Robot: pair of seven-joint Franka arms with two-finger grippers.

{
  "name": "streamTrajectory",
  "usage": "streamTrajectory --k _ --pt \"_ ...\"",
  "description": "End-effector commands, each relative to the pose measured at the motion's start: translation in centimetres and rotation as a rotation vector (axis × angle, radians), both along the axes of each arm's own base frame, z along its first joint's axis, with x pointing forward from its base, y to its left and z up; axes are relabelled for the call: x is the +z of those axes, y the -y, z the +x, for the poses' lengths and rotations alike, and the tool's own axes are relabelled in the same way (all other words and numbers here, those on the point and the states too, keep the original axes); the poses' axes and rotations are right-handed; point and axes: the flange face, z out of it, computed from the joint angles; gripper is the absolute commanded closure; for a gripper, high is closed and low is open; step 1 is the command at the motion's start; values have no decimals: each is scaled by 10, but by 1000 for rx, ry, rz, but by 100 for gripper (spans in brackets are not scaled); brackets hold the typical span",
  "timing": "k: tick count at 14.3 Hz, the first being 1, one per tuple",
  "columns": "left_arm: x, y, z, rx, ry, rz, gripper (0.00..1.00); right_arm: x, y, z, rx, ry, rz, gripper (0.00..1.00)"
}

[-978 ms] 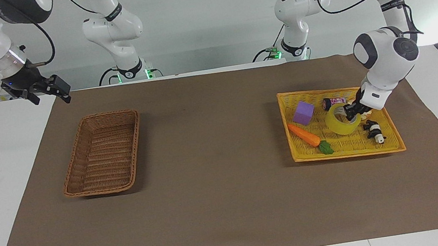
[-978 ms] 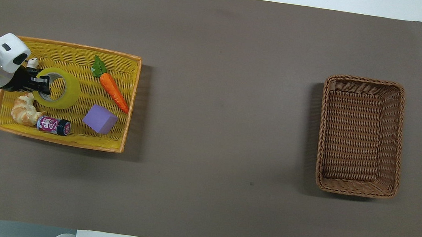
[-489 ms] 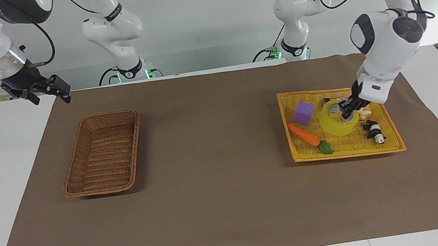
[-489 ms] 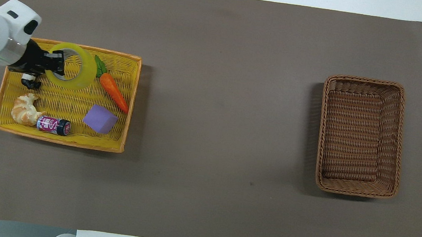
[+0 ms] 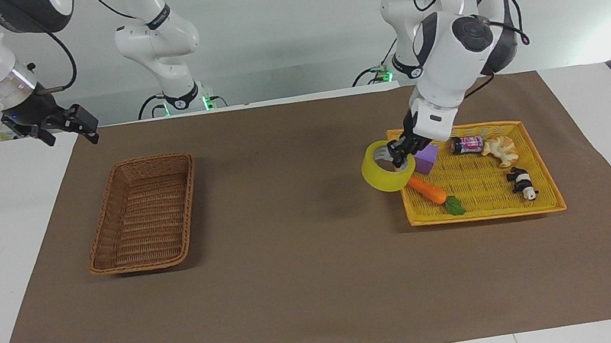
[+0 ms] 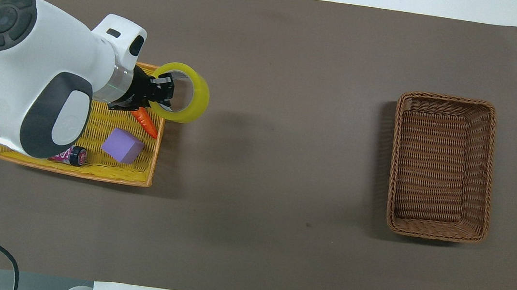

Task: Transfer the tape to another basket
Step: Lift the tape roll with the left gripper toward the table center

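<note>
**Tape lifted clear of the yellow basket**

Item: tape (image 5: 389, 173). A second earlier it lay in the yellow basket (image 5: 539, 174) among the toys, gripped at its rim by the left tool (image 5: 400, 153). Half a second on, it had been raised, over the basket's middle. Last recorded position: in the air over the basket's edge toward the right arm's end of the desk, the grip unchanged. The croissant (image 5: 498, 148) and panda figure (image 5: 521, 183) were hidden from above as the arm swung across.

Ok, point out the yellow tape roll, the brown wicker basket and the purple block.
yellow tape roll (image 5: 379, 175), facing view, outer band.
brown wicker basket (image 5: 189, 195), facing view, side wall.
purple block (image 6: 123, 146), overhead view, top face.
</note>
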Motion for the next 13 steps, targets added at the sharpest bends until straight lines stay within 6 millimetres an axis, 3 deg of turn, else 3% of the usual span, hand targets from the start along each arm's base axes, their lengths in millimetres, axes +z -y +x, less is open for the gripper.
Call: streamTrajectory --k 1,5,13 --pt "11 13 4 58 -28 -134 100 0 0 -7 11 2 -4 0" --pt "14 66 -28 -7 -48 -164 100 0 0 -8 11 -4 -3 0" --pt "43 106 -42 28 -2 -239 100 -2 -10 -10 30 -23 39 0"
